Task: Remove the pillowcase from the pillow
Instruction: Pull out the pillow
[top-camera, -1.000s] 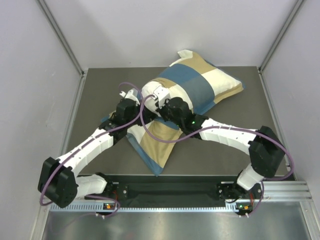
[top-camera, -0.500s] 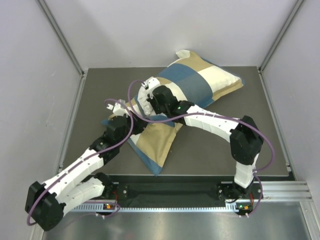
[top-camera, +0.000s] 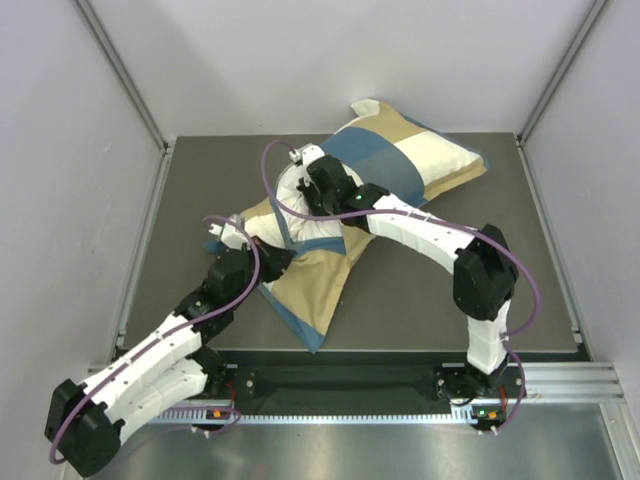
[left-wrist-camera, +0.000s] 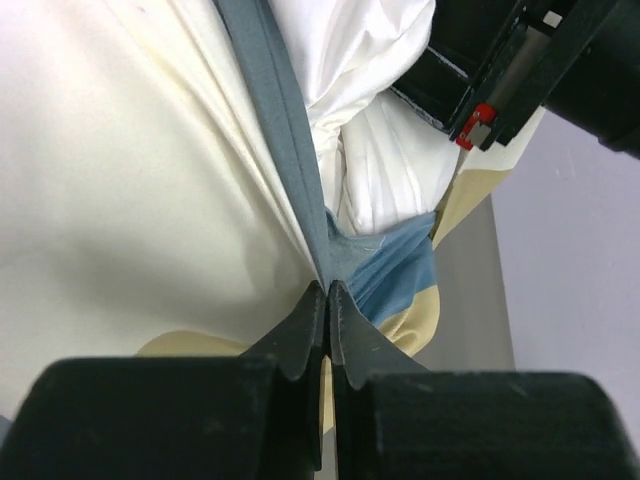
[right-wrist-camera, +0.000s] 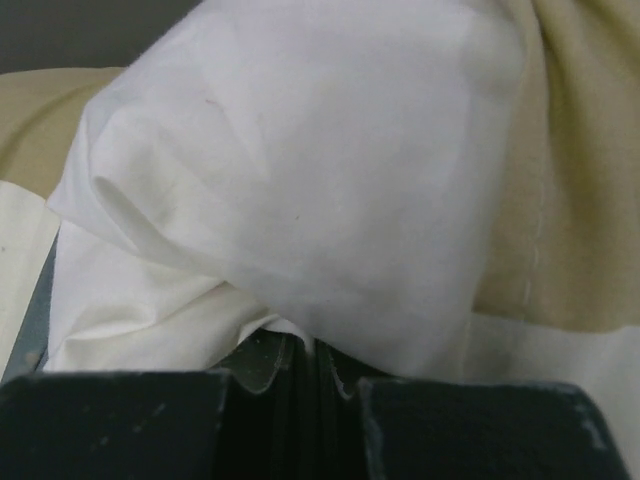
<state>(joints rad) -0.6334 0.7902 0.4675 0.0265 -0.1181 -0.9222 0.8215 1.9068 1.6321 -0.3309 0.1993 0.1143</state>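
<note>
- Bench (top-camera: 430, 300): dark flat surface carrying the whole bundle. The pillow lies across its far half.
- Pillowcase (top-camera: 400, 170): checked blue, tan and cream, serving as the container. Its far-right part is full and wrapped round the pillow. Its near-left part lies slack and flat, spread from the pillow's bared end toward the arm bases. The mouth gapes at that bared end.
- Pillow (right-wrist-camera: 300, 180): plain white contents, mostly inside the cover, with only its left end bulging out of the mouth. Judged partly freed.
- Left tool (left-wrist-camera: 327, 295): clenched on the pillowcase's blue hem, just on the near side of the pillow's bared end. The hold seems meant to drag the cover off toward the near left.
- Right tool (right-wrist-camera: 300, 352): clenched on a bunch of the pillow's white fabric at the bared end. Probably anchoring the pillow, or drawing it out, against the cover's pull.
</note>
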